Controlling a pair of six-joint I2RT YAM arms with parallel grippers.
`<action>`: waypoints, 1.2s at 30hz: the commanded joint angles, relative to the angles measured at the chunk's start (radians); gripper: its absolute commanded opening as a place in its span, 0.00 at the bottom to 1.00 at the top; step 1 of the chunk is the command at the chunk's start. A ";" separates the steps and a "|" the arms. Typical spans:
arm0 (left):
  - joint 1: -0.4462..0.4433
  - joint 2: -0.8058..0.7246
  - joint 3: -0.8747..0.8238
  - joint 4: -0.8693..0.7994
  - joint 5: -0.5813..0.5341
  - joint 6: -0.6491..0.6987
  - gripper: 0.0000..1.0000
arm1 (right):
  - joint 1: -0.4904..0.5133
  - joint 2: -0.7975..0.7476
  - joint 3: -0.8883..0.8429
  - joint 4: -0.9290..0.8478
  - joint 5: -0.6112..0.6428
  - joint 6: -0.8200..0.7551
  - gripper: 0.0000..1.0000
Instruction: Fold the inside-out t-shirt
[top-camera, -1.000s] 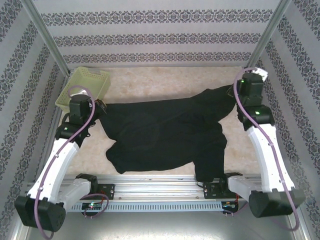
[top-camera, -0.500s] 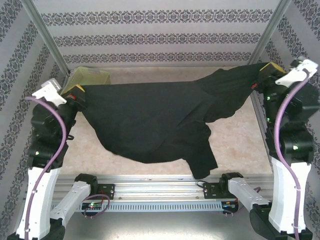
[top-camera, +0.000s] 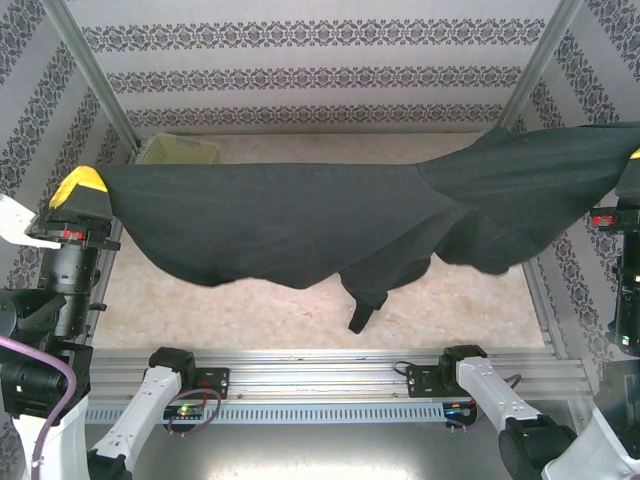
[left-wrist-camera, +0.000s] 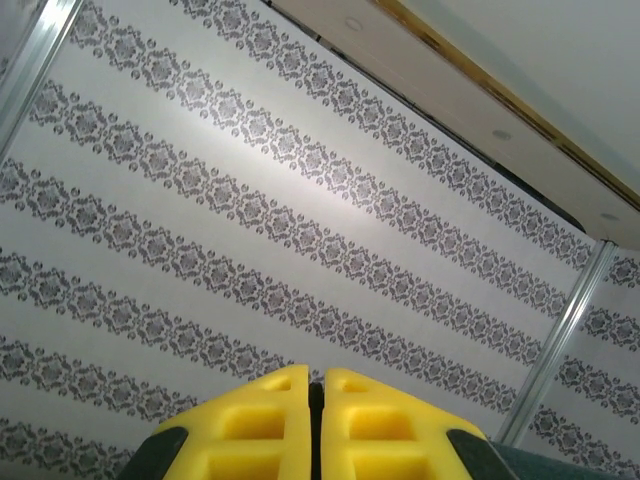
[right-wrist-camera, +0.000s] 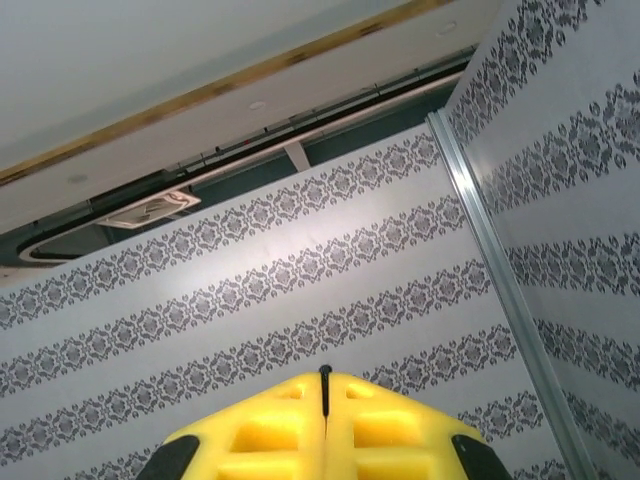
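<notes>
Over the last half second both arms have climbed and swung outward, and the black t-shirt (top-camera: 300, 220) has gone up with them. It now hangs as one wide sheet strung from side to side above the bench (top-camera: 450, 300), and higher off it than before.

Your left tool (top-camera: 82, 188) has its yellow fingers pressed together on the shirt's left corner. From the left wrist camera the two pads meet with just a thin dark seam between them. Your right tool (right-wrist-camera: 325, 425) looks the same from its own wrist camera, and in the overhead view the cloth runs up toward it at the right edge, so I judge it to be pinching the far corner.

Expect the shirt to be light, limp and without any stiffness — the middle sags between the two holds and a loose flap (top-camera: 360, 308) dangles lowest, near the front rail. Keep your hold at the outer edges, where the cloth stays spread. A grip nearer the middle would probably just bunch it. Thin fabric in a small pinch may creep out under tension, so don't pull it drum-tight. The pale green lattice basket (top-camera: 180, 150) sits at the far left corner, behind the top edge of the shirt.
</notes>
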 joint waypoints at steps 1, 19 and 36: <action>0.021 0.144 0.003 -0.018 -0.055 0.040 0.00 | 0.002 0.092 -0.028 -0.005 0.054 -0.049 0.00; 0.025 0.607 0.081 -0.193 -0.031 0.005 0.00 | 0.000 0.257 -0.358 0.033 0.033 -0.003 0.00; 0.024 0.013 -0.080 0.099 -0.009 0.019 0.00 | 0.000 -0.024 -0.057 0.009 0.056 -0.054 0.00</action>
